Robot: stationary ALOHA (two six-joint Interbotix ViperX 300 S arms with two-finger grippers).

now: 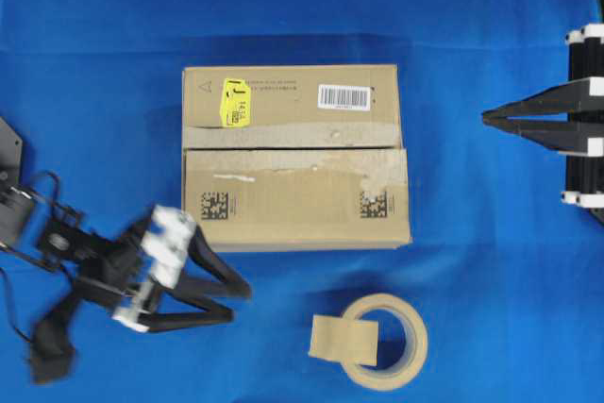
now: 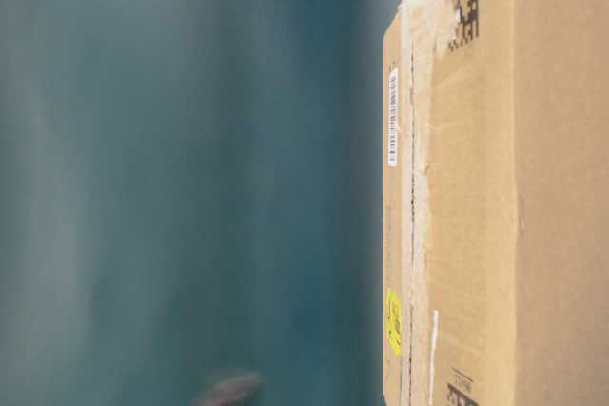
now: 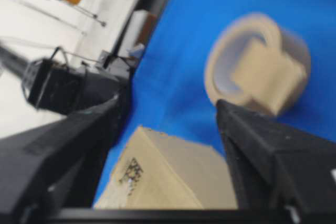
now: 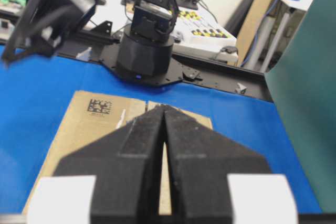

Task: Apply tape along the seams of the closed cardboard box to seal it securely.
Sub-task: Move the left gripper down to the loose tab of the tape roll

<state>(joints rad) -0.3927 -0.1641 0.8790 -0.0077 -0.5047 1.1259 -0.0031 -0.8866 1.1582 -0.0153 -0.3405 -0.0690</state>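
Left gripper (image 1: 231, 299), jaws apart, nears tape (image 1: 343, 340) resting on tape roll (image 1: 387, 342) | right gripper (image 1: 486, 118) together, idle | cardboard box (image 1: 294, 158) seam (image 1: 293, 149) unsealed | best pinch tape's free edge squarely.

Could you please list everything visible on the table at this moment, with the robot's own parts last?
Flat brown cardboard box: one, brown, centre of the blue cloth.
Seam between the box's top flaps: one, pale-edged, runs along the lid.
Round beige tape roll: one, beige, in front of the box.
Square tan tape piece: one, tan, over the roll's left side.
Left gripper: one, black, open, front left.
Right gripper: one, black, shut, right edge.
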